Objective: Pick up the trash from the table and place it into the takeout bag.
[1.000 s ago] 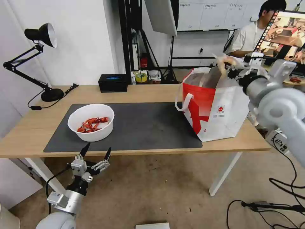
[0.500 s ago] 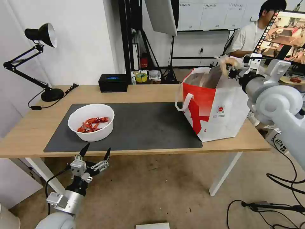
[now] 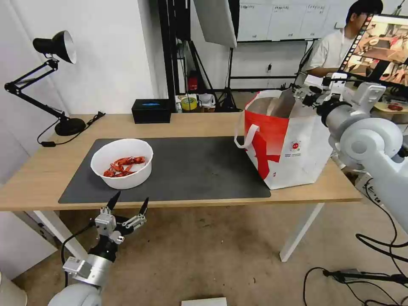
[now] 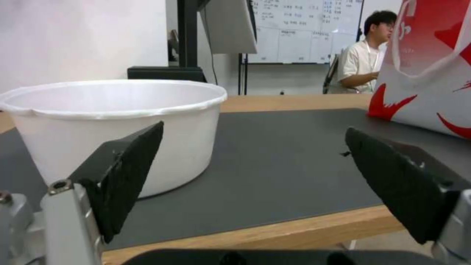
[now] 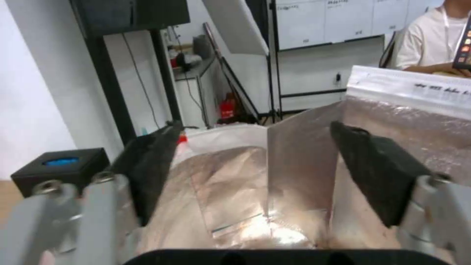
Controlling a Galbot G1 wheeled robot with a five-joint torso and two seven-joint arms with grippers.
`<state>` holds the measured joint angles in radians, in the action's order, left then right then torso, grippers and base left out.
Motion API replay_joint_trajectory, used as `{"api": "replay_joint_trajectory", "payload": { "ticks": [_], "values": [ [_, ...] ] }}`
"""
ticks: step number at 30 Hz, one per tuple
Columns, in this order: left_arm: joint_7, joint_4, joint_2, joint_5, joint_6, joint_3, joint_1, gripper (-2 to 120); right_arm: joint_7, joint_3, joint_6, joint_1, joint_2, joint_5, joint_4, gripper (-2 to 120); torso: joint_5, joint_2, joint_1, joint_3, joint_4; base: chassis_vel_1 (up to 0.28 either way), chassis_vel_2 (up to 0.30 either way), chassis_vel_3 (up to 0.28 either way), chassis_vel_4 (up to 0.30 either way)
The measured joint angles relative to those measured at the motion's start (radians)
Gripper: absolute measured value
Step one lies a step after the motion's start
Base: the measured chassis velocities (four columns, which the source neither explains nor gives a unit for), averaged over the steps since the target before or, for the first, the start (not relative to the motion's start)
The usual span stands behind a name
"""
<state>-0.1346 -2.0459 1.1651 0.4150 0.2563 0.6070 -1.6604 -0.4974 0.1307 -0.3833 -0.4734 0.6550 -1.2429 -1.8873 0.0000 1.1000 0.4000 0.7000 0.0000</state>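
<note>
Bowl (image 3: 122, 162) at frame left looks light but spillable, so I'd pinch its stiff rim; left gripper (image 3: 127, 205) wide below, right gripper (image 3: 307, 92) wide and empty over bag (image 3: 285, 140).

— What colour is the bowl (image 3: 122, 163)?
— White, with red shells (image 3: 123, 166) inside.
— And the bag (image 3: 285, 140)?
— Red and white, shiny silver inside, on a dark grey mat (image 3: 191, 165) and light wood table (image 3: 199, 123).

bag lining (image 5: 235, 191): shiny foil | mat (image 3: 199, 170): matt | table (image 3: 42, 170): wood
</note>
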Motion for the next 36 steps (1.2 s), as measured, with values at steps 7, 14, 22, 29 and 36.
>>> {"api": "replay_joint_trajectory", "payload": {
  "ticks": [7, 14, 22, 29, 36],
  "values": [
    [0.000, -0.004, 0.005, -0.002, 0.002, 0.000, -0.003, 100, 0.089, 0.034, 0.069, -0.071, -0.010, 0.005, -0.055, 100, 0.0000, 0.000, 0.000, 0.000, 0.0000, 0.000, 0.000, 0.000, 0.000],
    [0.000, -0.007, 0.020, -0.007, 0.008, 0.006, -0.007, 100, 0.297, 0.105, 0.170, -0.245, -0.039, 0.113, -0.194, 100, -0.0001, 0.000, 0.000, 0.000, -0.0003, 0.000, 0.000, 0.000, 0.000],
    [-0.012, -0.044, 0.077, -0.016, 0.036, 0.097, -0.095, 100, 0.363, 0.103, 0.207, -0.404, 0.000, 0.229, -0.308, 100, -0.0001, 0.000, 0.000, 0.000, 0.0008, 0.000, 0.000, 0.000, 0.000],
    [-0.016, -0.046, 0.085, -0.017, 0.041, 0.102, -0.104, 100, 0.391, 0.175, 0.294, -0.689, 0.066, 0.374, -0.353, 100, 0.0001, 0.000, 0.000, 0.000, -0.0002, 0.000, 0.000, 0.000, 0.000],
    [-0.017, -0.041, 0.085, -0.018, 0.046, 0.097, -0.107, 100, 0.406, 0.227, 0.394, -0.918, 0.154, 0.571, -0.343, 100, 0.0000, 0.000, 0.000, 0.000, -0.0002, 0.000, 0.000, 0.000, 0.000]
  ]
}}
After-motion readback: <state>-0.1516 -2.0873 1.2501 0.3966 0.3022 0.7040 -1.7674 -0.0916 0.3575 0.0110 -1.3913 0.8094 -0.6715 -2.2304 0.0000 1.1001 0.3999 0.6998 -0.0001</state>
